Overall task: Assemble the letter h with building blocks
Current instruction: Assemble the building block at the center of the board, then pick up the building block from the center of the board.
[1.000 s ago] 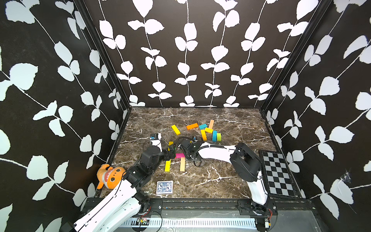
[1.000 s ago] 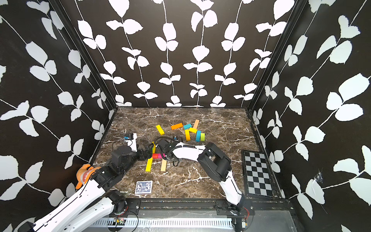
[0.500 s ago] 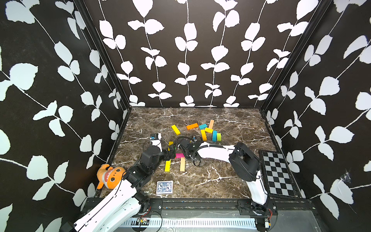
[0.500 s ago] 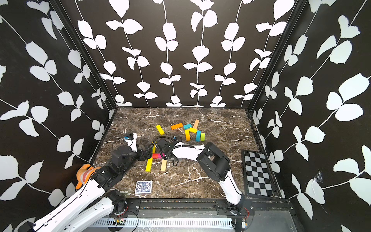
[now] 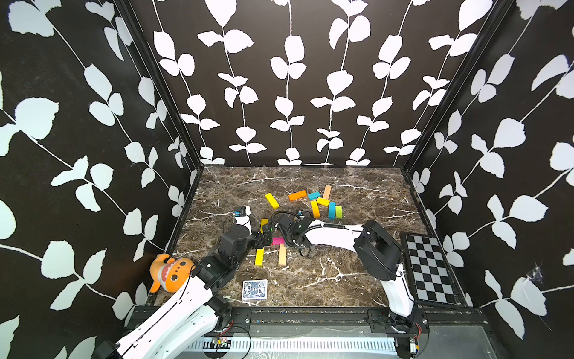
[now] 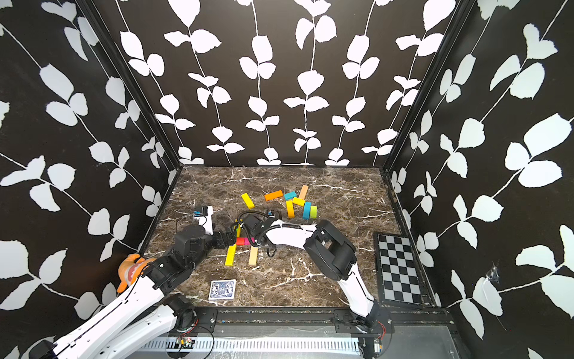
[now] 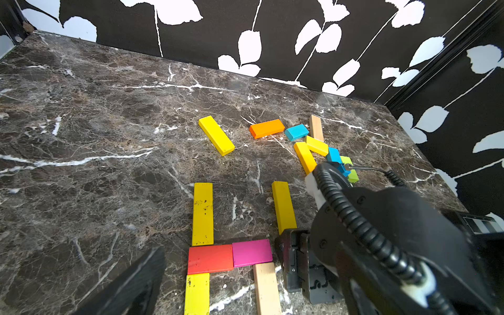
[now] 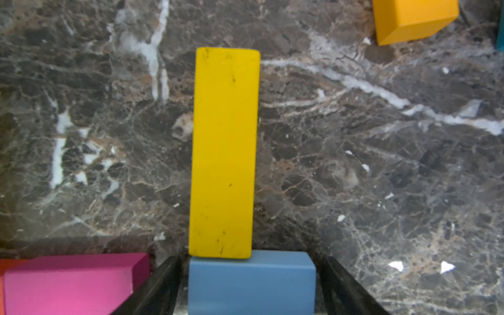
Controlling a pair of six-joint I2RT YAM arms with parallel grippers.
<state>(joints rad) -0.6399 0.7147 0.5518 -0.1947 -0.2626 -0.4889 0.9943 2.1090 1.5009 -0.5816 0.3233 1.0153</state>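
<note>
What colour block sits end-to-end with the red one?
Pink block; left wrist view shows it best.

Bright, even light comes from overhead in both top views, so my tabletop [image 5: 341, 279] shows only short, soft shadows under the blocks [image 5: 271, 200], and the wide lens splays the leaf-patterned walls [image 5: 93, 124] outward at the edges. My left wrist camera catches a pale haze of glare on the far marble near the wall, while my right wrist camera keeps the yellow bar [image 8: 223, 152] crisp and lets the blue block [image 8: 251, 283] closest to it go slightly soft.
</note>
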